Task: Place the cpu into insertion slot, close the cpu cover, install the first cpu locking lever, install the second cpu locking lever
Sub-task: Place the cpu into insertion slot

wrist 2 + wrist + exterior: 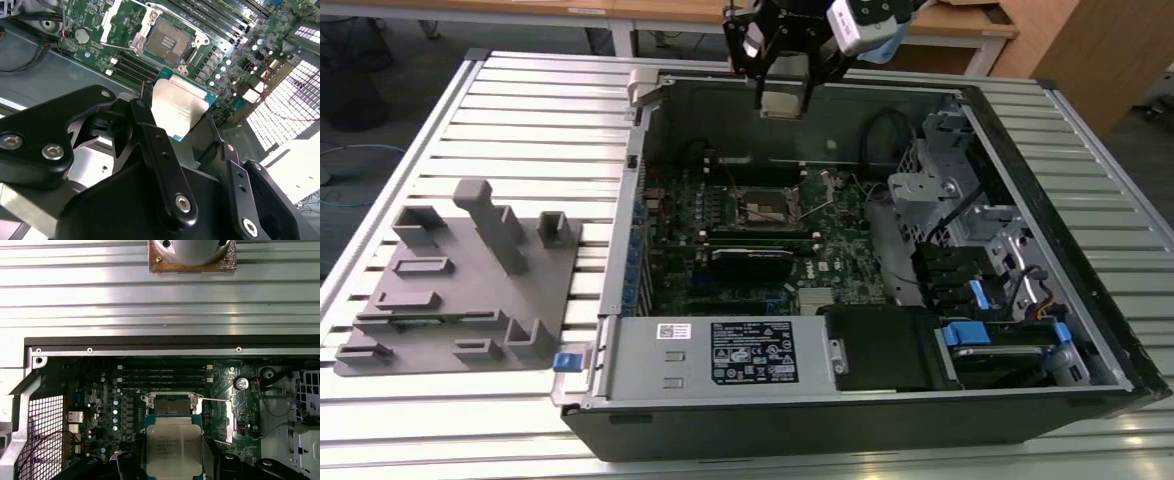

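In the exterior view my gripper (783, 100) hangs over the far wall of the open computer case, above and behind the insertion slot (767, 205). It is shut on the cpu (180, 107), a flat square chip with a silver top, held by its edges between the black fingers (150, 135). In both wrist views the insertion slot (167, 42) lies bare and dark on the green board. The first wrist view shows the cpu (173, 447) just short of the insertion slot (172, 405). The silvery cpu cover (221, 421) stands swung open beside the slot, with a thin lever wire along it.
A grey fixture block (454, 280) lies on the slatted table at the exterior view's left. Inside the case are a black card (747, 262), memory slots (162, 375), a labelled power supply (747, 350) and drive bays with blue tabs (987, 330).
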You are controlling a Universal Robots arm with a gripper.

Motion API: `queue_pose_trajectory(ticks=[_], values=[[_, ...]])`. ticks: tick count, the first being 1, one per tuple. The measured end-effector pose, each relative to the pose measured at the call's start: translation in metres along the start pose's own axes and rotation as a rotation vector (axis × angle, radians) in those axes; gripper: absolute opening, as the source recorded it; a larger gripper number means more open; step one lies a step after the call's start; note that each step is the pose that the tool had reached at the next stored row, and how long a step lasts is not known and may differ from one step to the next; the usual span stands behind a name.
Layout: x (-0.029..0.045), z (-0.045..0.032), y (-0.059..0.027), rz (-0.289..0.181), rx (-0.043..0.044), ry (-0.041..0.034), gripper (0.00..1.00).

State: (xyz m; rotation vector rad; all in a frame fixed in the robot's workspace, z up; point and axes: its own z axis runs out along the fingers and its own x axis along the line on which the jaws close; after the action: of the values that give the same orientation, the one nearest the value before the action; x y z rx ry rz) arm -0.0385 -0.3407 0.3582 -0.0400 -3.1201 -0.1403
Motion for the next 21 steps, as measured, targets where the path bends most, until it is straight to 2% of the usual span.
queue_pose_trajectory(ticks=[21], values=[[-0.0002,0.0084,-0.0007,0.0,0.0002,0.0001,0.54]])
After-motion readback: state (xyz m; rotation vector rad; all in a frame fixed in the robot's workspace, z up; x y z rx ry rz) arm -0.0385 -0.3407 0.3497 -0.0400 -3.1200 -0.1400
